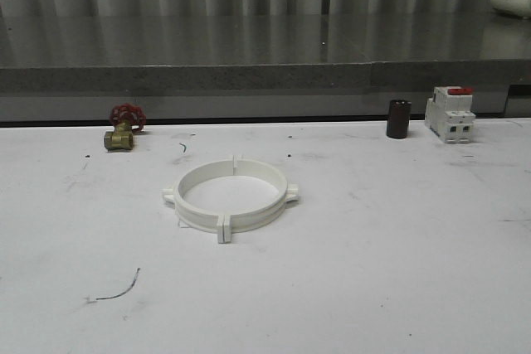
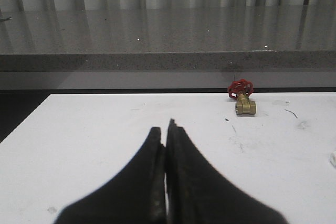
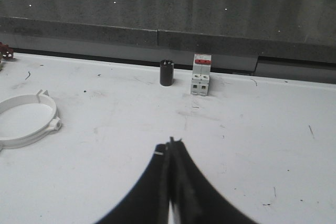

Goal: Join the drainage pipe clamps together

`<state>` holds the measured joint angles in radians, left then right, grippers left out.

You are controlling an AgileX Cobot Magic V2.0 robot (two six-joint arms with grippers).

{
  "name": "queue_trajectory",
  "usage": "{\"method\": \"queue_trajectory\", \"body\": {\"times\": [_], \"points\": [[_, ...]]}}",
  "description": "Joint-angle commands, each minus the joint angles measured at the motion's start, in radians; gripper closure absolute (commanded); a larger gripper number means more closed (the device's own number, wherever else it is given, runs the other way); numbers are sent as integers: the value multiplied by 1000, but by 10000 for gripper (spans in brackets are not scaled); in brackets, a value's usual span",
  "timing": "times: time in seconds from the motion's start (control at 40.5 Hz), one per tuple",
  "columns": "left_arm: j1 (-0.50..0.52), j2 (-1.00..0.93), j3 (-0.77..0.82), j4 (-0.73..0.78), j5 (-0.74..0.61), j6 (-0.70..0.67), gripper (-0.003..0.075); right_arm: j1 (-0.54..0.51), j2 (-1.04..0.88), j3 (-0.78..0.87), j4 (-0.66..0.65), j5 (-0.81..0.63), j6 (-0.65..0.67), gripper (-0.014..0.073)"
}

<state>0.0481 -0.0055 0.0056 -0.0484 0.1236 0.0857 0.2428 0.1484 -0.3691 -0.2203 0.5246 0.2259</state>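
Observation:
The two white drainage pipe clamps [image 1: 230,194] lie on the white table as one closed ring, end tabs meeting at the near and far sides, a lug on each flank. Part of that ring [image 3: 29,121] shows in the right wrist view. My left gripper [image 2: 166,129] is shut with nothing between its black fingers, hovering over bare table well away from the ring. My right gripper [image 3: 170,144] is shut and empty too, with the ring off to one side of it.
A brass valve with a red handwheel [image 1: 123,128] sits at the back left of the table. A black cylinder [image 1: 398,118] and a white breaker with a red top [image 1: 450,113] stand at the back right. A grey ledge [image 1: 265,76] runs behind the table.

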Motion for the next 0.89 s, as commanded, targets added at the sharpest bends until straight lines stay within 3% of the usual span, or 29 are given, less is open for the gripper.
{"method": "queue_trajectory", "body": {"times": [0.0,0.123,0.296,0.395,0.617,0.863], "points": [[0,-20,2,-10,-90,0,741,-5,11,-21,-22,-82,-9,710],[0,-20,2,-10,-90,0,741,-12,3,11,-31,-119,-21,710],[0,-20,2,-10,-90,0,741,-101,-67,187,176,-321,-196,710],[0,-20,2,-10,-90,0,741,-180,-146,302,236,-400,-216,710],[0,-20,2,-10,-90,0,741,-312,-171,394,291,-399,-216,710],[0,-20,2,-10,-90,0,741,-323,-172,394,290,-401,-216,710]]}}
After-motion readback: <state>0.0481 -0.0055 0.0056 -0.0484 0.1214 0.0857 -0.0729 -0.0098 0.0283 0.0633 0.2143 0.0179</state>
